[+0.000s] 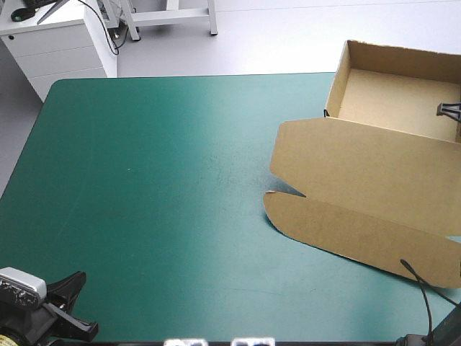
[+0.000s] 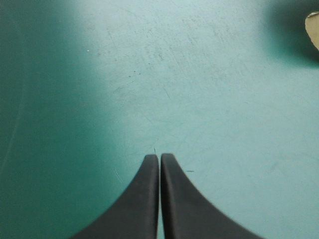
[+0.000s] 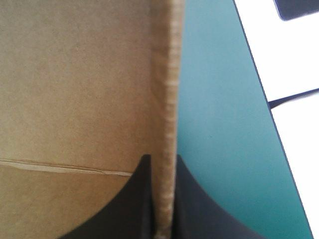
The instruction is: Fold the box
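The brown box (image 1: 360, 169) lies at the table's right side as an open tray (image 1: 392, 97) near the far edge. Its lid lies flat toward the front, ending in a rounded front flap (image 1: 346, 227). In the right wrist view my right gripper (image 3: 160, 157) is shut on an upright wall of the box (image 3: 75, 89), one black finger on each side of the board. My left gripper (image 1: 72, 299) hovers shut over bare teal-green cover at the front left corner, far from the box. Its fingers meet in a point (image 2: 159, 155), and a corner of the box (image 2: 313, 27) shows far ahead.
A white cabinet (image 1: 65, 43) stands beyond the table's far left corner. Bare teal-green cover (image 1: 158, 187) stretches left of the box. Just outside the gripped wall a strip of cover runs to the table's edge (image 3: 259, 94), with pale floor past it.
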Robot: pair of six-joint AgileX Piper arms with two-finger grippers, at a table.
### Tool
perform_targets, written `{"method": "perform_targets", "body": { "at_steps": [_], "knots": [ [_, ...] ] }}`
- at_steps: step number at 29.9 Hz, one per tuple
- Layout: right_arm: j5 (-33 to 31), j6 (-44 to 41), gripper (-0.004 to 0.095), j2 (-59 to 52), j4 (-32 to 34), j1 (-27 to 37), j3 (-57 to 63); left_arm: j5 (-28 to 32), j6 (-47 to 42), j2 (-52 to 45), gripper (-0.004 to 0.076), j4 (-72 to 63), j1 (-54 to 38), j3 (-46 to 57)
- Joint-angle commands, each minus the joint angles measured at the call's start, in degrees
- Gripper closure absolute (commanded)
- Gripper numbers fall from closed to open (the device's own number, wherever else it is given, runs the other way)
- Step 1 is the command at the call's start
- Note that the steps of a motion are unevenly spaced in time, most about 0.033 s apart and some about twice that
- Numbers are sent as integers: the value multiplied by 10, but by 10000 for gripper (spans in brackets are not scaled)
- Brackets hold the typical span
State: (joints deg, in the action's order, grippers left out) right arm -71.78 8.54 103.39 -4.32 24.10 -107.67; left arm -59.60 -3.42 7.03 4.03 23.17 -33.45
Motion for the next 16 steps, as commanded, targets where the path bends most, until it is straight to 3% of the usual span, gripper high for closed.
{"method": "perform_targets", "body": {
  "at_steps": [1, 16],
  "knots": [
    [3, 5, 927, 15, -10, 18, -17, 26, -1, 11, 731, -6, 5, -13],
    [3, 5, 927, 87, 43, 21, -17, 21, -4, 11, 731, -26, 5, -13]
  ]
}}
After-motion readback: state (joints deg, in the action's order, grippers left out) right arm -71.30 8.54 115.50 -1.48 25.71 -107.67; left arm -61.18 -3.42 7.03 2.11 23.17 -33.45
